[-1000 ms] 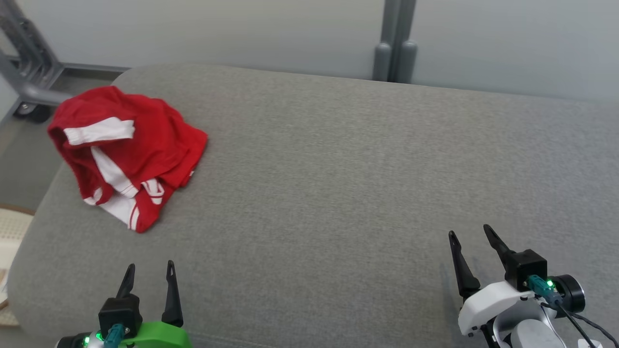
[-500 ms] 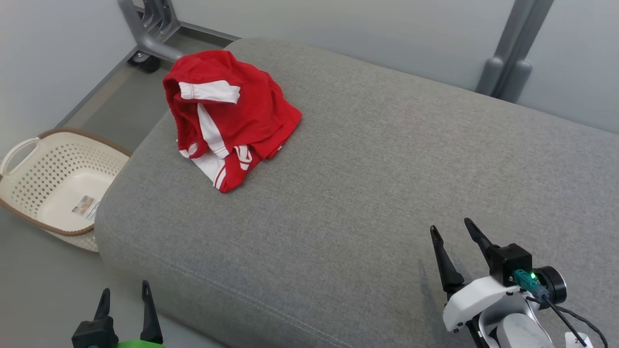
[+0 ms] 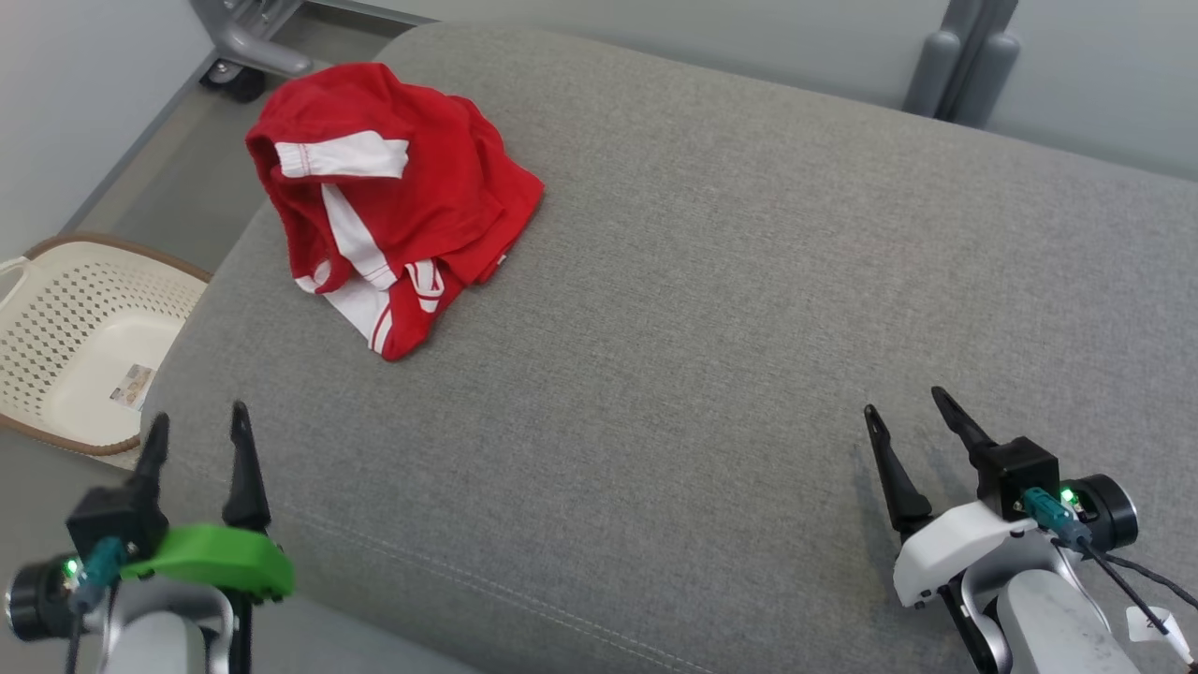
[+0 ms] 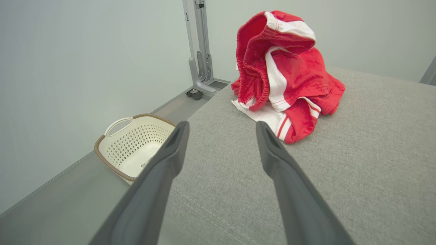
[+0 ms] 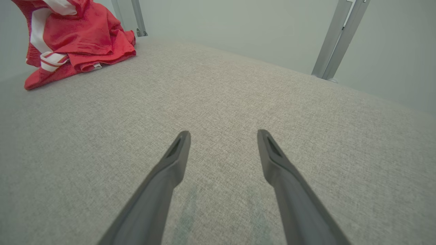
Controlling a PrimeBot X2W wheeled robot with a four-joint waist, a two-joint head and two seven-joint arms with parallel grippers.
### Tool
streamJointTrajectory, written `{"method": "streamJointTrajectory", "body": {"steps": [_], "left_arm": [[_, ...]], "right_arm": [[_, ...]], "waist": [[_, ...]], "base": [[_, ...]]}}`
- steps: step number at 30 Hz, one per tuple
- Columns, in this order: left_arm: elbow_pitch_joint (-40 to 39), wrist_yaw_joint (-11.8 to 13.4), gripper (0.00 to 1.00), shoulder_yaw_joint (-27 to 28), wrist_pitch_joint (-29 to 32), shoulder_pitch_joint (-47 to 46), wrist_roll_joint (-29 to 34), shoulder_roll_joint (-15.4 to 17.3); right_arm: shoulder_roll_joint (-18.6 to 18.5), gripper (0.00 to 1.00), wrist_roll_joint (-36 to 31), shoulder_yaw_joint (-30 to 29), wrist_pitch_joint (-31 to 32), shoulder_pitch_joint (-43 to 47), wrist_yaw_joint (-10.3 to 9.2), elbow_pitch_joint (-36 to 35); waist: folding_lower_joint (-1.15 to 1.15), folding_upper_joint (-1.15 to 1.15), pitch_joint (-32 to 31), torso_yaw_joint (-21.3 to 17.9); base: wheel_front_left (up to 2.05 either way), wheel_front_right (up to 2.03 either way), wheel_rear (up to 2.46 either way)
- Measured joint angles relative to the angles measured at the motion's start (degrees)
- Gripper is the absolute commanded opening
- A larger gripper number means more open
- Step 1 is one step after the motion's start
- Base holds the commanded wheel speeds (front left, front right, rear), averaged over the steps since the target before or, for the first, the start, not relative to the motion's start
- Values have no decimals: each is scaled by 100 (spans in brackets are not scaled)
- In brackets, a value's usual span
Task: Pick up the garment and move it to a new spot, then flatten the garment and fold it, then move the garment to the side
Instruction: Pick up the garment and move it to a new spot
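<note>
A crumpled red-and-white garment (image 3: pixel 393 197) lies at the far left of the grey padded surface (image 3: pixel 711 309). Left pincer (image 3: pixel 198 418) and right pincer (image 3: pixel 903 398) hover near, both released and empty.

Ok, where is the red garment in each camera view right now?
Head view: red garment upper left, at the grey cushion's far left end.
Left wrist view: red garment top centre.
Right wrist view: red garment top left corner.
Shared landmark: the grey metal stand just behind the garment.
</note>
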Motion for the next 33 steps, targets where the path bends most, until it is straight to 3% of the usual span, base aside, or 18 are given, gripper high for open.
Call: {"method": "streamJointTrajectory", "body": {"steps": [9,18,24,29,30,31,32,33], "left_arm": [[754,-277,100,-75,0,-1931,-86,907],[2178,-300,100,-996,200,-3471,-712,1724],[3084,-301,100,-1201,546,-3808,-1034,1987],[3653,-105,100,-1235,630,-3898,-1043,1908],[3750,-86,91,-1249,633,-3911,-1038,1892],[3853,-24,16,-1250,654,-3931,-1037,1871],[3938,-5,0,-1273,677,-3949,-1026,1856],[4013,-4,0,-1265,695,-3966,-1038,1834]], "right_arm": [[-196,100,-11,2,0,-260,0,-137],[-291,100,16,-31,0,-436,0,-155],[-288,100,45,-101,0,-459,0,-148],[-282,100,64,-112,-3,-488,1,-148],[-275,100,64,-107,-3,-504,2,-145],[-267,100,65,-108,-3,-519,2,-141],[-261,100,65,-102,-3,-526,2,-134],[-253,100,66,-93,-3,-532,2,-127]], "waist": [[0,0,533,-480],[0,0,971,-1086],[0,0,1199,-1460],[0,0,1324,-1665],[0,0,1336,-1691],[0,0,1343,-1711],[0,0,1338,-1723],[0,0,1323,-1729]], "base": [[0,0,0],[0,0,0],[0,0,0],[0,0,0],[0,0,0],[0,0,0],[0,0,0],[0,0,0]]}}
